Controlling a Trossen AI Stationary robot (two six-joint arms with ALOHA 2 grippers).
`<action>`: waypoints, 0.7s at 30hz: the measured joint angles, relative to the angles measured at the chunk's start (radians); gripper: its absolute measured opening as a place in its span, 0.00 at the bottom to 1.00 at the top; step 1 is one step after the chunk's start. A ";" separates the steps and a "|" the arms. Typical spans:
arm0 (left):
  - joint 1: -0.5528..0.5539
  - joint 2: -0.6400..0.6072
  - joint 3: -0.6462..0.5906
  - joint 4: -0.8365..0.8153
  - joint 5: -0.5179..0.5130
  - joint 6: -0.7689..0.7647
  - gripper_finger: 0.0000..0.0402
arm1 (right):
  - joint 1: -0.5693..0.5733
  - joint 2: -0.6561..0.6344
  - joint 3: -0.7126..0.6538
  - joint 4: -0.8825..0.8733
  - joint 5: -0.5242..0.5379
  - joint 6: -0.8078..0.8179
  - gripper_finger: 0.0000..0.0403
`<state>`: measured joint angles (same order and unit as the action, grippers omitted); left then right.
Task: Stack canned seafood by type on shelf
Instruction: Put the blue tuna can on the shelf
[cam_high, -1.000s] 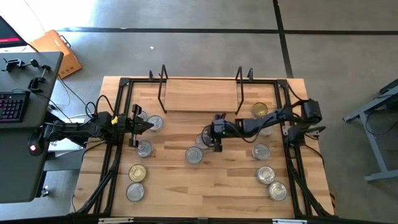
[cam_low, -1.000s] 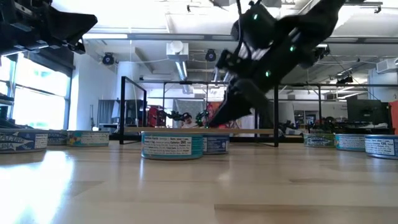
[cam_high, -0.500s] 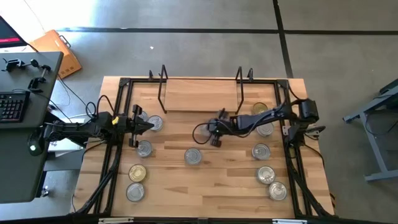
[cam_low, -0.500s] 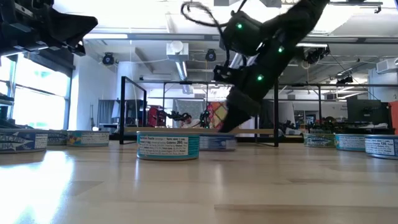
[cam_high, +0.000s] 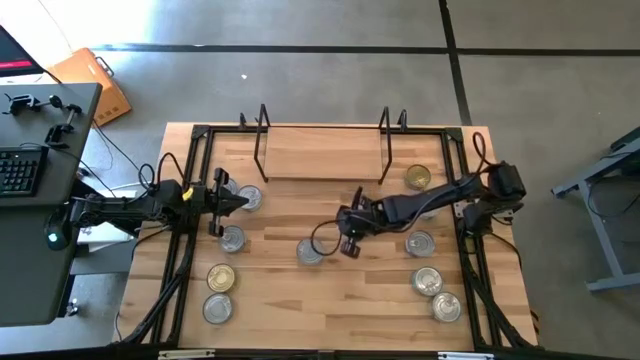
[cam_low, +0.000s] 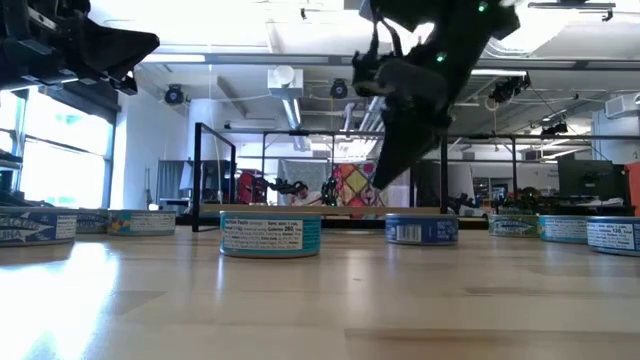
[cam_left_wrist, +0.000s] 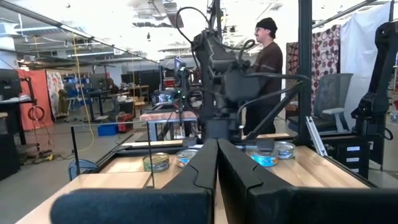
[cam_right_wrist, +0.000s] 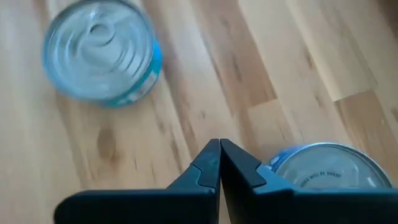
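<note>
The high view looks straight down on the table (cam_high: 330, 300), the low view level across it, the left wrist view out across it into the room, the right wrist view close above its boards.

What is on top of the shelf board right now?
Nothing is visible on the shelf: the high view shows bare light wood between its wire ends. The nearest gold-topped tin sits on the table beside it, not on it.

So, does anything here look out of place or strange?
No tin looks tipped or damaged. One oddity: the right pincer is shut on nothing, above bare wood, right beside a silver-topped tin. The shelf holds no tin. The left pincer waits shut at the table's left.
</note>
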<state>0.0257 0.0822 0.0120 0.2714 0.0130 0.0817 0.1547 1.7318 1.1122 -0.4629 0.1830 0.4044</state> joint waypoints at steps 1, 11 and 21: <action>0.000 0.000 0.000 0.000 -0.001 0.000 0.01 | 0.011 -0.003 0.000 -0.017 -0.012 -0.024 0.01; 0.000 0.000 0.000 -0.006 -0.025 0.000 0.01 | 0.087 -0.005 0.000 -0.247 -0.011 -0.059 0.01; 0.000 0.000 0.000 -0.005 -0.102 0.000 0.01 | 0.018 -0.004 0.000 -0.441 0.233 -0.154 0.25</action>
<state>0.0257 0.0822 0.0124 0.2660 -0.0891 0.0818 0.1730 1.7279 1.1124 -0.9043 0.4156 0.2509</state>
